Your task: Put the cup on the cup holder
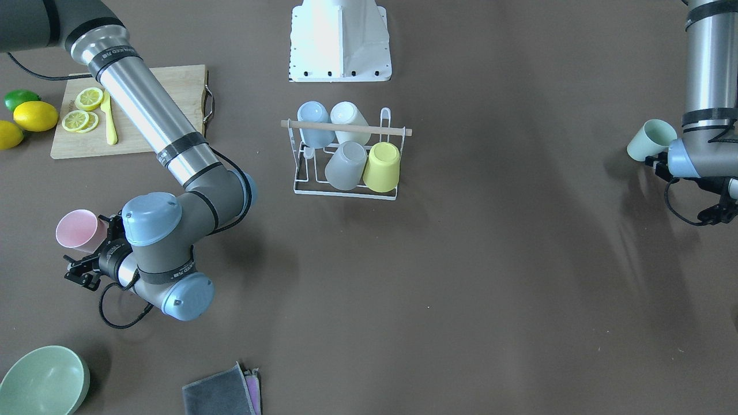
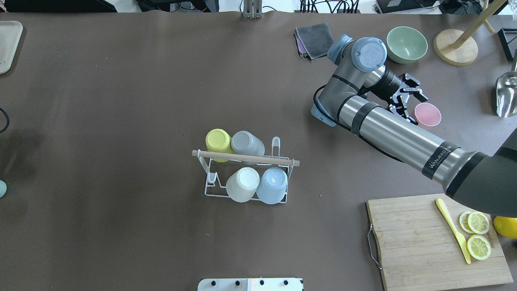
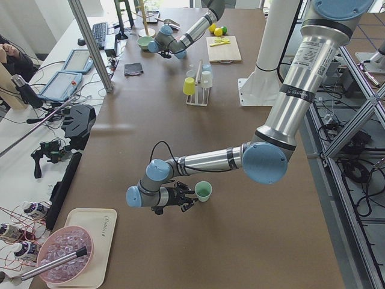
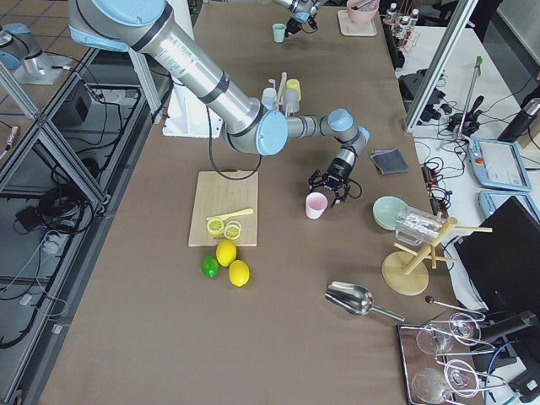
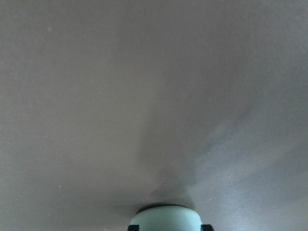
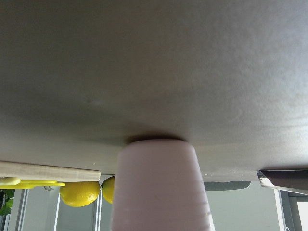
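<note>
On the brown table point(image 2: 121, 101), well apart from both claws, stands the white wire cup holder with a wooden rod handle point(image 2: 278, 161), four upturned cups point(image 2: 218, 140) on its pegs. The right gripper point(image 2: 414, 107) has its jaws spread wide, gripping nothing, with the upright pale pink plastic cup point(image 2: 428, 114) just ahead of its fingertips. The left gripper point(image 3: 187, 201) has fingers on either side of an upright mint-green cup point(image 3: 204, 191); whether they clamp it I cannot tell.
</note>
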